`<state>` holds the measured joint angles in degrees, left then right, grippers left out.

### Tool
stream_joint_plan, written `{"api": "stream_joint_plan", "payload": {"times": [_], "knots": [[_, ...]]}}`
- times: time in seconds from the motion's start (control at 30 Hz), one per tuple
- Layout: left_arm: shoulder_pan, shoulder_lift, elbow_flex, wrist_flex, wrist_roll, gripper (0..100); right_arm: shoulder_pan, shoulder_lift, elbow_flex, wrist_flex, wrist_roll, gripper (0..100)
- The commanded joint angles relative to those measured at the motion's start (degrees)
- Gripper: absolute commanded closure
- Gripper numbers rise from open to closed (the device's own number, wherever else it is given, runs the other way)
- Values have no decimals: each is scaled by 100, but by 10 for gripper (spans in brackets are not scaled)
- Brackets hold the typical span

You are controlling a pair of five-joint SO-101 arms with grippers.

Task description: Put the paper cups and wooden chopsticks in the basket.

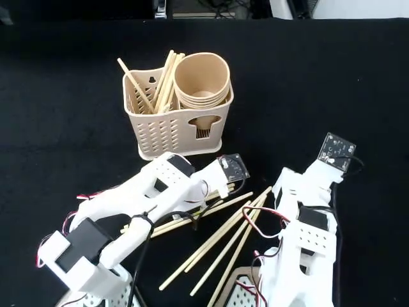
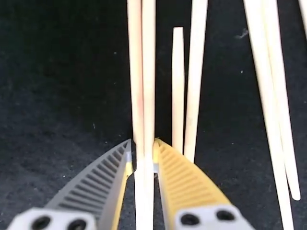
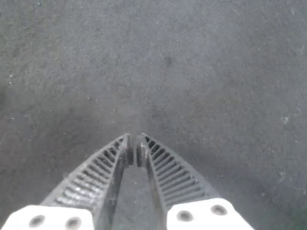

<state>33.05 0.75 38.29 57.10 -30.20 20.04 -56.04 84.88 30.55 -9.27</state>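
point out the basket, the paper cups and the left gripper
basket (image 1: 163, 131): high view, perforated front wall
paper cups (image 1: 201, 77): high view, inside of top cup
left gripper (image 2: 142, 148): left wrist view, midway between fingertips, around chopsticks (image 2: 148, 72)

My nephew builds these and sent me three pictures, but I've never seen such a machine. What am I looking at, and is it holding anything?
These are two small robot arms side by side at a table covered in black cloth. The high view comes from a fixed camera looking down. The other two come from a camera on each arm's wrist, looking along its gripper. A basket holds stacked paper cups in one compartment and chopsticks in the other. More loose chopsticks lie on the cloth by the arms. The left gripper is closed on a pair of chopsticks. The right gripper is shut on nothing, over bare cloth.
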Motion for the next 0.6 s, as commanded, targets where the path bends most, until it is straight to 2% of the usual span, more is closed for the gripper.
{"api": "stream_joint_plan", "payload": {"times": [0.0,0.17,0.33,0.57], "knots": [[-22,-44,-57,53,-53,970,-97,-75,-259,-123,-9,953],[-22,-62,-136,114,-18,970,-97,-75,-259,-123,-9,953],[84,-70,-497,721,-9,970,-97,-75,-259,-123,-9,953],[57,-70,-796,826,-9,970,-97,-75,-259,-123,-9,953]]}}
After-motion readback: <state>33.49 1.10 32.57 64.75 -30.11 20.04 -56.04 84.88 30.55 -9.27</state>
